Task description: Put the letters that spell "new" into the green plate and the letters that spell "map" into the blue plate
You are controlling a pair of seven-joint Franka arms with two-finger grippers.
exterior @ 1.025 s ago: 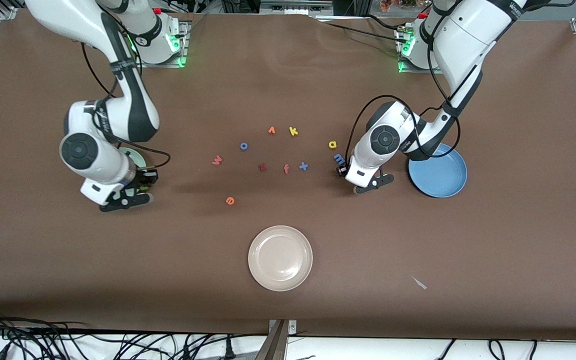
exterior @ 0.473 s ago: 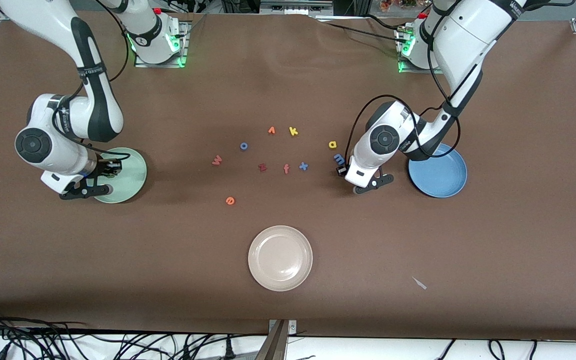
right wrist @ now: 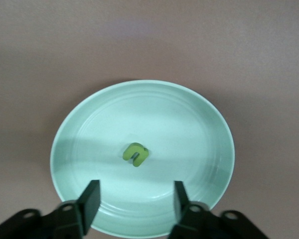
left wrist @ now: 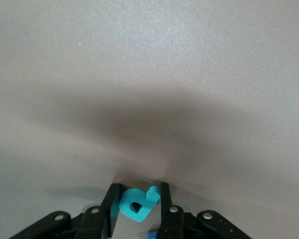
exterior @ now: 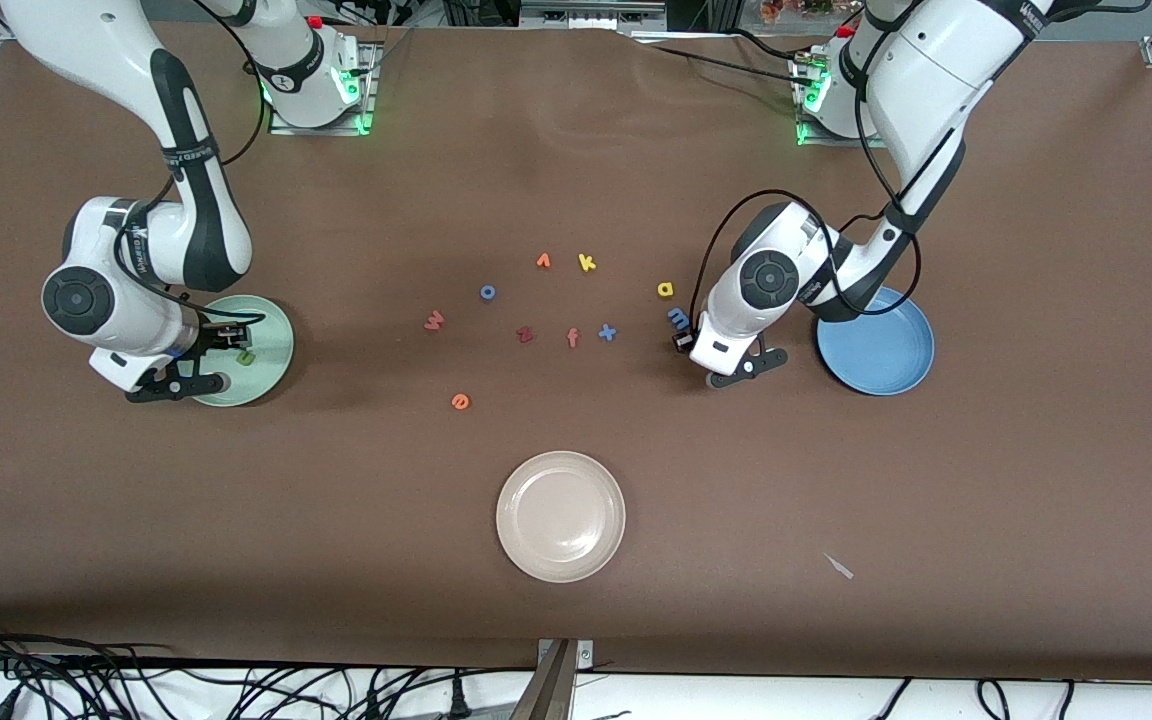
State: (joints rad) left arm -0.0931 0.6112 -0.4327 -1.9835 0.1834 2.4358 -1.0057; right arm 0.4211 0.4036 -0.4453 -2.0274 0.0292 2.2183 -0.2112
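Note:
The olive-green n (exterior: 246, 356) (right wrist: 135, 154) lies loose in the green plate (exterior: 273, 328) (right wrist: 189, 124). My right gripper (exterior: 227, 338) (right wrist: 134, 196) hangs open just over the plate, holding nothing. My left gripper (exterior: 683, 341) (left wrist: 138, 199) is low at the table beside the blue plate (exterior: 886, 345), shut on the teal p (left wrist: 138, 202). The light blue m (exterior: 677, 317) and the yellow a (exterior: 666, 290) lie right by it. The pinkish w (exterior: 434, 321) and the orange e (exterior: 460, 401) lie mid-table.
A cream-white plate (exterior: 561, 516) sits nearer the front camera, mid-table. Several other letters lie in the middle: yellow k (exterior: 587, 263), blue o (exterior: 488, 292), dark red z (exterior: 525, 335), salmon f (exterior: 572, 338), blue x (exterior: 607, 332). A small scrap (exterior: 839, 566) lies toward the front.
My right arm swung from the table beside the green plate to over it, opened, and the n dropped into the plate. My left gripper closed on the p without moving away.

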